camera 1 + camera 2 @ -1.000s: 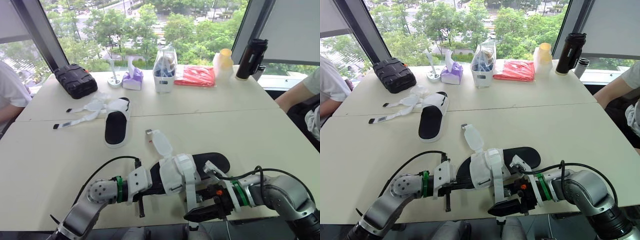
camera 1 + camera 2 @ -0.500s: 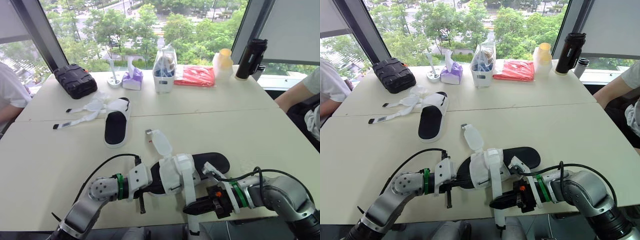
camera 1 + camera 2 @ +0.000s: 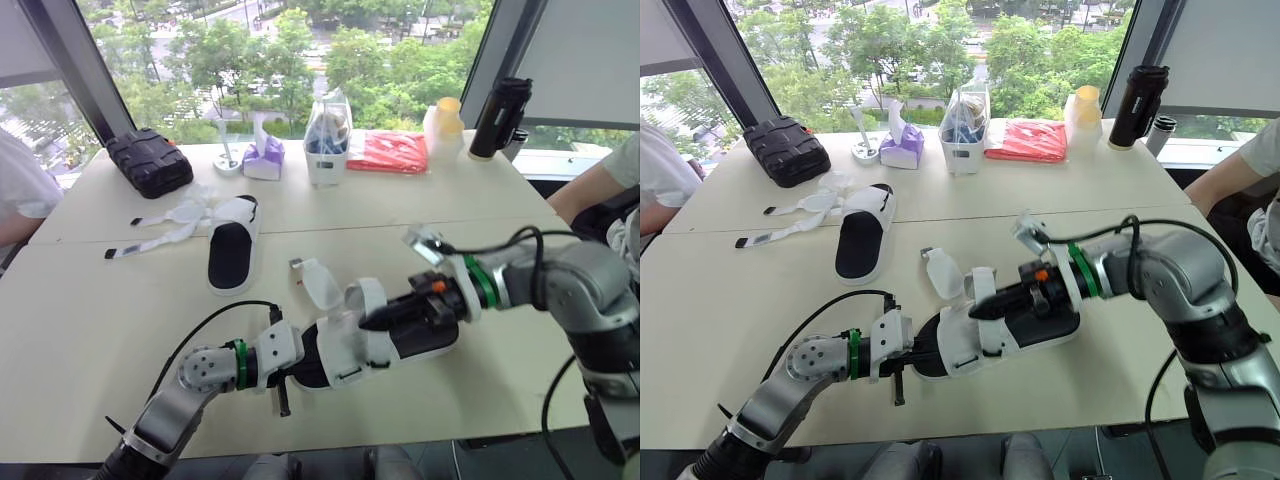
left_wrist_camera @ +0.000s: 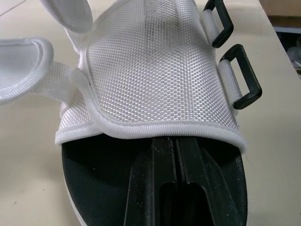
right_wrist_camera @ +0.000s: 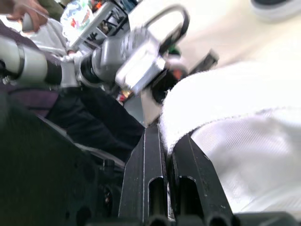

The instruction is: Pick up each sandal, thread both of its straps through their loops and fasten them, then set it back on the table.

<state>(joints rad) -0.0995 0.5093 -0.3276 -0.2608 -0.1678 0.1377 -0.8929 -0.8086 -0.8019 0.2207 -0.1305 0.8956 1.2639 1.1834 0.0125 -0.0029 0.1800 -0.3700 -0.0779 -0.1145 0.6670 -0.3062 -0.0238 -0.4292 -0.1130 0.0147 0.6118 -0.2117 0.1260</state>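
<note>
The near sandal [image 3: 425,335], black sole with a white mesh upper [image 4: 155,70], lies on the table [image 3: 120,320] near the front edge. My left gripper [image 3: 290,368] is shut at its toe end, its fingers [image 4: 174,174] flat on the black insole. My right gripper [image 3: 368,322] is shut on one white strap [image 3: 368,295], which arches up over the upper; the pinched strap edge [image 5: 169,134] sits between its fingers. The other strap [image 3: 317,282] lies loose behind. Two black loops [image 4: 244,75] stand on the upper's side. The second sandal [image 3: 232,250] lies further back left, straps [image 3: 160,225] spread open.
Along the far edge stand a black case [image 3: 150,160], a tissue box [image 3: 265,155], a white bin [image 3: 328,145], a red cloth [image 3: 390,152], a yellow-capped bottle [image 3: 443,125] and a black flask [image 3: 497,118]. People sit at both table ends, a forearm [image 3: 600,185] at the right.
My right gripper shut on the strap that hung over the front edge and carried it up and back over the sandal. The left gripper stayed shut at the toe end.
</note>
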